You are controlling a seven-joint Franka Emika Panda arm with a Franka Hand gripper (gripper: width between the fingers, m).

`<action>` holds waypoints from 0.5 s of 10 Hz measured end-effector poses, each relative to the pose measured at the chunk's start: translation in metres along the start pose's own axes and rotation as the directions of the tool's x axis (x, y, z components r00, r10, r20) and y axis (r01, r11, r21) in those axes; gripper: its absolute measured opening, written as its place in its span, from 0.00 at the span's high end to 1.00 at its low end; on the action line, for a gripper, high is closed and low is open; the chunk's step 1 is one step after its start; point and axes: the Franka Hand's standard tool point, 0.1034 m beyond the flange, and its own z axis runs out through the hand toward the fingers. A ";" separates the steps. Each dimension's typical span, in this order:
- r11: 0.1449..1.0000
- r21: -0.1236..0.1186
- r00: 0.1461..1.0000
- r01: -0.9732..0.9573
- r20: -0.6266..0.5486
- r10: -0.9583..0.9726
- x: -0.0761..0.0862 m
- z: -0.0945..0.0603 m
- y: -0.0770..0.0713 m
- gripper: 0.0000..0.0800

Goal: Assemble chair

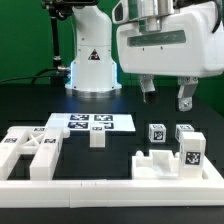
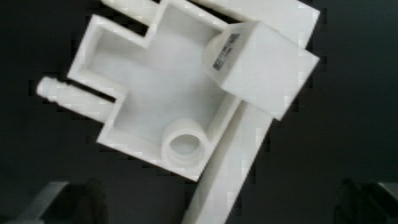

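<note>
Tool (image 1: 166, 98) wide open, holding nothing, above white chair part (image 1: 165, 165); black-and-white square tag (image 1: 190, 156) on it

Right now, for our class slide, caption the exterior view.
Open gripper hovers above loose white chair parts lying by the marker board on a black table.

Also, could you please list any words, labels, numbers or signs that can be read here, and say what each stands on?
No words or numbers are readable in either view.
On the robot base: a dark triangle sign, its symbol too small to read.
On the marker board and the white chair parts: black-and-white square tags, patterns only, no text.
</note>
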 end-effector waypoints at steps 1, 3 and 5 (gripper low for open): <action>0.997 -0.004 0.997 0.074 0.001 -0.074 0.000 0.003 0.001 0.19; 0.977 -0.004 0.977 0.215 0.000 -0.215 0.001 0.003 0.001 0.19; 0.940 -0.004 0.940 0.340 -0.005 -0.340 0.003 0.005 0.005 0.19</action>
